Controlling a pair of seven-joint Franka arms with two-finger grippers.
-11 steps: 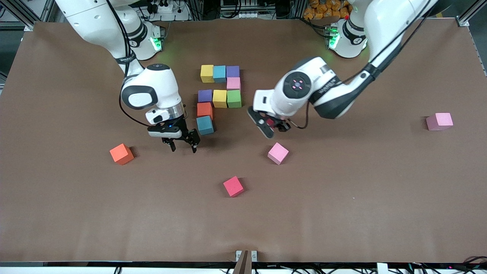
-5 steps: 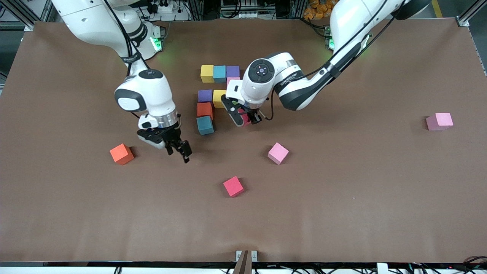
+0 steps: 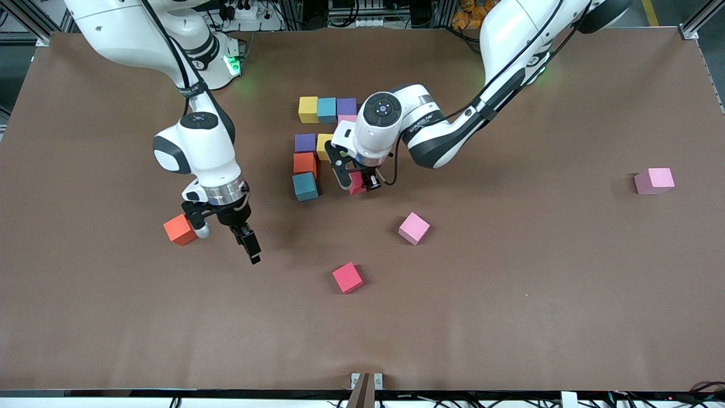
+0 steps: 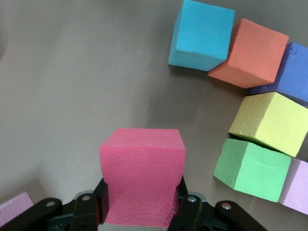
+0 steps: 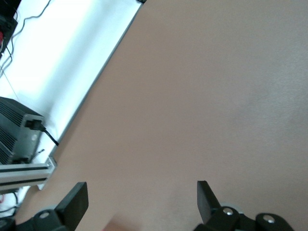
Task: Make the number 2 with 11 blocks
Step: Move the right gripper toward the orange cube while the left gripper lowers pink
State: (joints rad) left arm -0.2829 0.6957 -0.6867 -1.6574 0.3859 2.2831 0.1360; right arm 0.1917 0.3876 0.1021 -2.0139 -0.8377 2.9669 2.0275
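Note:
The partial number 2 lies mid-table: yellow [image 3: 308, 109], light blue [image 3: 327, 109] and purple [image 3: 346, 106] blocks in a row, with a pink block [image 3: 346, 119] below them. Then come purple [image 3: 305, 142] and yellow [image 3: 323, 144], then orange [image 3: 305, 163], then teal [image 3: 305, 186]. The left wrist view also shows a green block [image 4: 250, 168]. My left gripper [image 3: 358, 182] is shut on a red block [image 4: 142, 178], low over the table a little way from the teal block [image 4: 201, 33]. My right gripper [image 3: 229, 241] hangs open beside a loose orange block [image 3: 181, 229], its jaws over bare table [image 5: 139, 202].
Loose blocks lie on the brown table [image 3: 510, 317]: a pink one [image 3: 414, 228] and a red one [image 3: 347, 277] nearer the front camera than the digit. Another pink one [image 3: 654, 181] sits toward the left arm's end.
My left gripper carried the red block across to a spot close by the teal block. My right gripper swung away from the teal block toward the orange block, staying open.

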